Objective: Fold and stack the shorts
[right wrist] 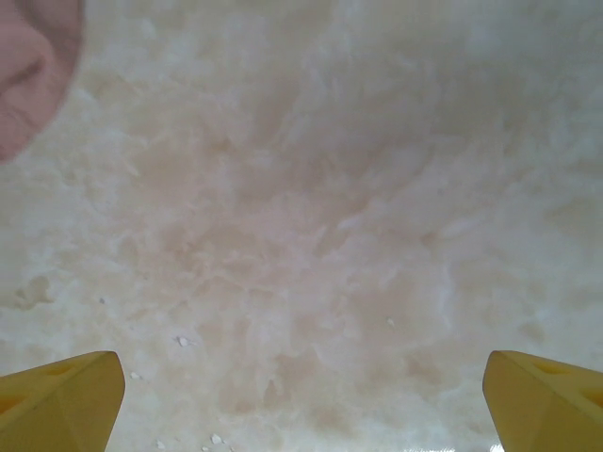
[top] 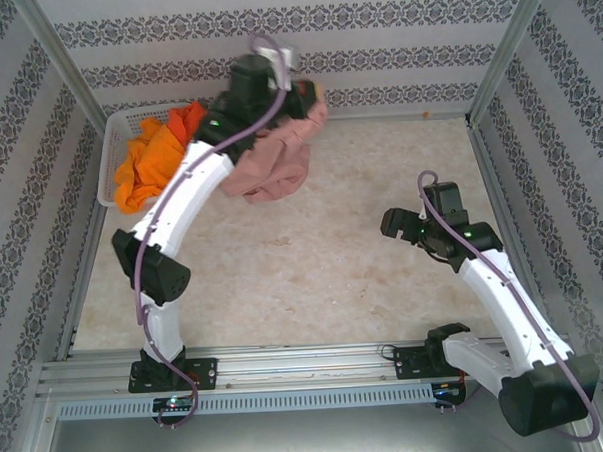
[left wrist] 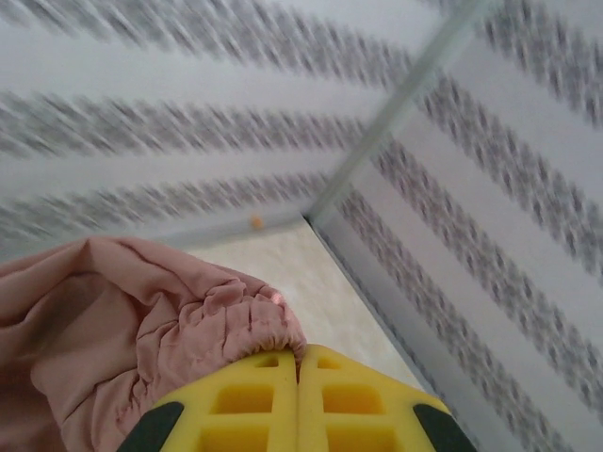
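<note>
A dusty pink pair of shorts [top: 276, 165] hangs bunched at the far side of the table, lifted by its gathered waistband [left wrist: 240, 320]. My left gripper [left wrist: 300, 356] is shut on that waistband, its yellow fingers [left wrist: 250, 400] pressed together with pink cloth pinched at the tips. Bright orange shorts [top: 148, 158] lie heaped in the white basket [top: 111, 154] at the far left. At the right, my right gripper [top: 394, 225] hovers over bare table with its yellow fingertips [right wrist: 61, 400] far apart and nothing between them. A pink edge of the shorts [right wrist: 33, 66] shows in the right wrist view's upper left corner.
Patterned walls and aluminium posts [top: 509, 47] enclose the beige table [top: 324, 275]. The far right corner of the table [left wrist: 306, 221] lies well to the right of the left gripper. A metal rail [top: 307, 361] runs along the near edge by the arm bases.
</note>
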